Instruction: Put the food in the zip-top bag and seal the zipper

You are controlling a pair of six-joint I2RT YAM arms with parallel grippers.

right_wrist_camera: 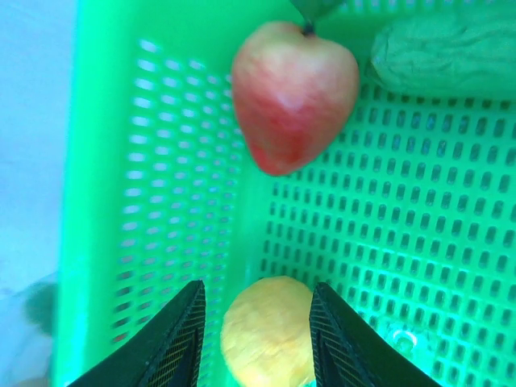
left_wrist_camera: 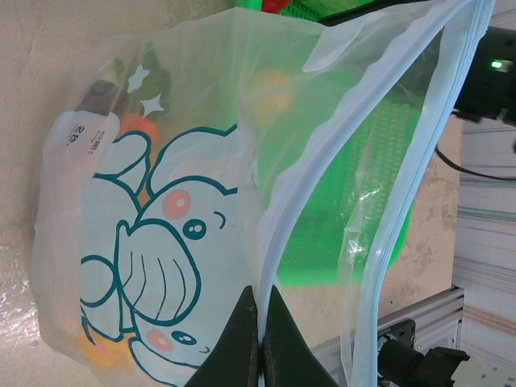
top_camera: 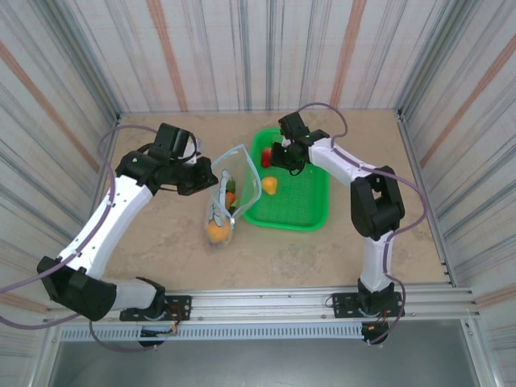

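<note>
While the zip-top bag (top_camera: pixel 223 197) lay on the surface (top_camera: pixel 161 242) just beside the green mesh basket (top_camera: pixel 310 205), on the basket's left in the overhead view, its mouth was turned up toward the basket's far end. The left gripper (left_wrist_camera: pixel 260 298) was closed on one edge of that mouth, where the clear plastic was pinched. The light-blue zipper (left_wrist_camera: pixel 419 181) was seen parted, its two strips standing well apart, so the bag was left unsealed. Several pieces of food were seen through the printed plastic. An orange (top_camera: pixel 218 232) lay at the bag's closed end, level with the basket's near edge. Dark elongated vegetables (top_camera: pixel 231 196) lay closer to the mouth. Inside the basket, the right gripper (right_wrist_camera: pixel 256 294) was spread open, with its fingers still above a yellow piece (right_wrist_camera: pixel 266 339). That piece was not yet touched. A red apple (right_wrist_camera: pixel 294 93) lay beyond it near the basket's wall, and a bumpy green cucumber-like vegetable lay just beside the apple.
</note>
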